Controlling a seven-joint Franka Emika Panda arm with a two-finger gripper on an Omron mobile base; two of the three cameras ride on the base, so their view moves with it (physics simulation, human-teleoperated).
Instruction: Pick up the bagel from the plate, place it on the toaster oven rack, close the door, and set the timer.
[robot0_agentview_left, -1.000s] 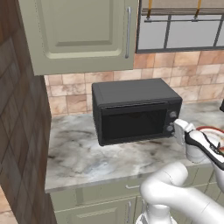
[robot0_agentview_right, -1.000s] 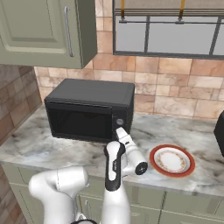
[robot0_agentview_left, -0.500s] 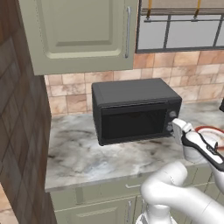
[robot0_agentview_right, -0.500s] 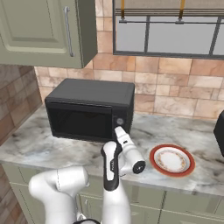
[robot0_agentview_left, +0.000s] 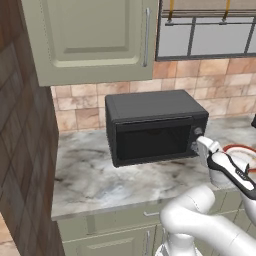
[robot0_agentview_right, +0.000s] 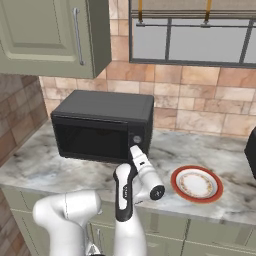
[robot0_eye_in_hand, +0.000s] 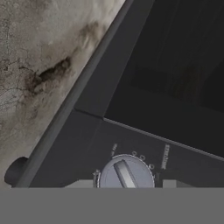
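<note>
The black toaster oven (robot0_agentview_left: 150, 107) (robot0_agentview_right: 102, 104) stands on the marble counter with its dark glass door (robot0_agentview_left: 152, 142) (robot0_agentview_right: 90, 141) (robot0_eye_in_hand: 175, 74) closed. The bagel and the toaster oven rack are hidden behind the dark pane. My gripper (robot0_agentview_left: 200, 142) (robot0_agentview_right: 134, 148) (robot0_eye_in_hand: 129, 183) is pressed up to the oven's right control strip, one pale fingertip (robot0_eye_in_hand: 83, 183) on each side of the grey timer knob (robot0_eye_in_hand: 126, 173) (robot0_agentview_right: 136, 139). Whether the fingers touch the knob I cannot tell. The white plate (robot0_agentview_right: 197, 184) (robot0_agentview_left: 239, 150) with its red-orange rim lies bare to the right.
A small dark oven foot (robot0_eye_in_hand: 15, 170) rests on the marble counter (robot0_agentview_left: 95, 175) (robot0_agentview_right: 35, 160). A green wall cabinet (robot0_agentview_left: 95, 35) hangs above, and a brown panel (robot0_agentview_left: 20, 150) closes the left side. A dark appliance edge (robot0_agentview_right: 251, 155) stands far right.
The hand has moved slightly left at the oven's knob. Its fingers have drawn closer together around the knob. Oven and plate have not moved.
</note>
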